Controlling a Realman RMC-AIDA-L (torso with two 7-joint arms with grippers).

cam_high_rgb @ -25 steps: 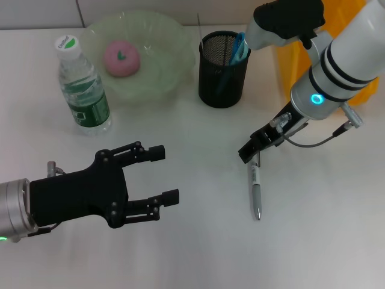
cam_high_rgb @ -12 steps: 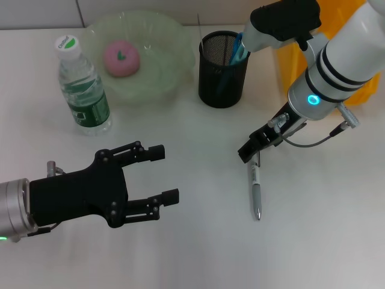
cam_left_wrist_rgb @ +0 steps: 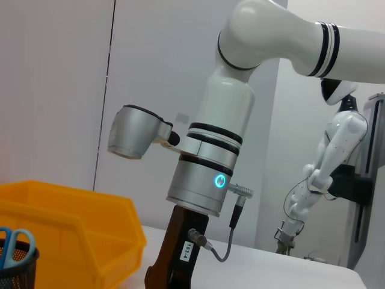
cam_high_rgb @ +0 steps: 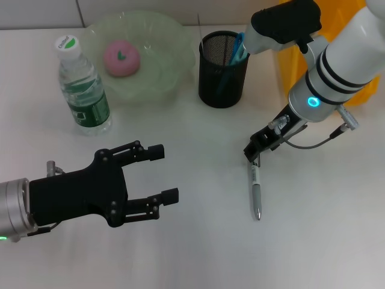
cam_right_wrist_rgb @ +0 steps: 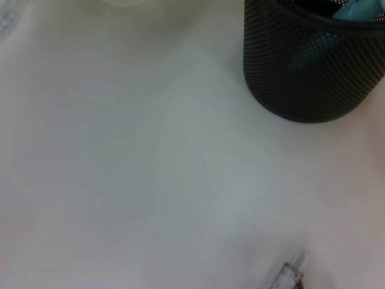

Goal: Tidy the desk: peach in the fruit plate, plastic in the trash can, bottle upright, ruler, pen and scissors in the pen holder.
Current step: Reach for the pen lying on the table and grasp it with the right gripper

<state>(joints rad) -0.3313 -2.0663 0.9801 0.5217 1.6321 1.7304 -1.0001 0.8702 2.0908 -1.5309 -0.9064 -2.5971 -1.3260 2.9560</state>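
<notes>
Pen [cam_high_rgb: 255, 191] lying flat on the desk [cam_high_rgb: 198, 253], long axis running pretty much straight toward and away from the robot, cap end pointing back toward the pen holder [cam_high_rgb: 223, 70] and tip end toward the near edge. Right gripper [cam_high_rgb: 257, 147] sitting right over the far end of it, practically at the cap, so clearly the closer arm for this one; can't tell from here whether its fingers are spread or pinched, too dark and bunched up. Only the very end of the pen poking into the right wrist view, with the mesh holder not far beyond it. Left gripper [cam_high_rgb: 162, 174] way over on the other side, fingers spread wide with nothing in them, well apart from the pen, so probably just parked. Guessing a grab across the barrel near that far end, then a short carry back to the holder, which already has the blue scissors [cam_high_rgb: 237, 47] in it. Peach [cam_high_rgb: 121, 58] already in the plate [cam_high_rgb: 174, 42], bottle [cam_high_rgb: 82, 85] already standing.
</notes>
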